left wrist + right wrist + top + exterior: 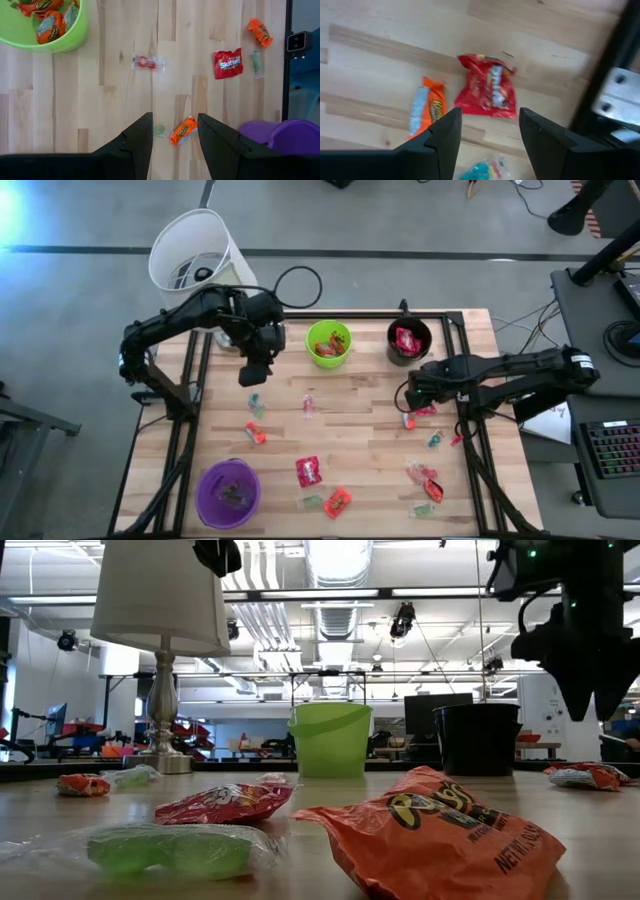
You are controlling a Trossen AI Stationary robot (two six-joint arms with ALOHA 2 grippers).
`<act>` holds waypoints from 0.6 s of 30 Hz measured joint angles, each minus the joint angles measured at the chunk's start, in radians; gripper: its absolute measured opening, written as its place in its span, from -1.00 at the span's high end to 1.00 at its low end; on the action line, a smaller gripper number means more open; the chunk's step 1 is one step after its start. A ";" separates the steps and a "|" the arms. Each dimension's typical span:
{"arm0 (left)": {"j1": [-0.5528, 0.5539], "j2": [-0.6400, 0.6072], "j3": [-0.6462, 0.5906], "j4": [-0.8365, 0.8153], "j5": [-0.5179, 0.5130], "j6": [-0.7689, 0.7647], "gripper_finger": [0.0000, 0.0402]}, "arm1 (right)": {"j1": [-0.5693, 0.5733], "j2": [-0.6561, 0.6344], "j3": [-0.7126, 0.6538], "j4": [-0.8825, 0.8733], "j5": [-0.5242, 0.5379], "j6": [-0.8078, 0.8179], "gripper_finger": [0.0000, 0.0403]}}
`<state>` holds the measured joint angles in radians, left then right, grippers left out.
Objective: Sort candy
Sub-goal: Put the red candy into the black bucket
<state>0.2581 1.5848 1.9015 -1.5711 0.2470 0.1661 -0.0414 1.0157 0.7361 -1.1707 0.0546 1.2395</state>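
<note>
Candy lies scattered on the wooden table point(350, 440): red and orange packets and small green, teal and pink sweets. My right gripper point(412, 394) hangs open, pointing down, above a red packet point(487, 89) and an orange packet point(426, 111) at the right side; nothing is between its fingers. My left gripper point(252, 370) stands open high over the table, left of the green cup point(329, 343). Far below it lie an orange packet point(182, 131) and a green sweet point(159, 131). Orange packets lie in the green cup, and a red one in the black cup point(408, 340).
A purple cup point(229, 492) stands at the near left. A white lamp point(195, 248) stands beyond the far left corner. Black frame rails point(470, 430) run along the table's sides. A Skittles packet point(227, 63) and further sweets lie near the front edge.
</note>
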 joint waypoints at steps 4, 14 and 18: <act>0.000 0.000 0.000 0.000 0.000 0.000 0.32 | 0.000 0.000 -0.042 0.068 0.016 -0.004 0.06; 0.000 0.000 0.000 0.000 0.000 0.004 0.32 | 0.000 0.002 -0.143 0.151 0.032 0.044 0.06; 0.000 0.000 0.000 0.000 0.000 0.012 0.32 | 0.000 0.002 -0.180 0.216 0.035 0.034 0.06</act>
<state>0.2577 1.5848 1.9015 -1.5711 0.2470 0.1780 -0.0414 1.0172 0.5558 -0.9544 0.0898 1.2734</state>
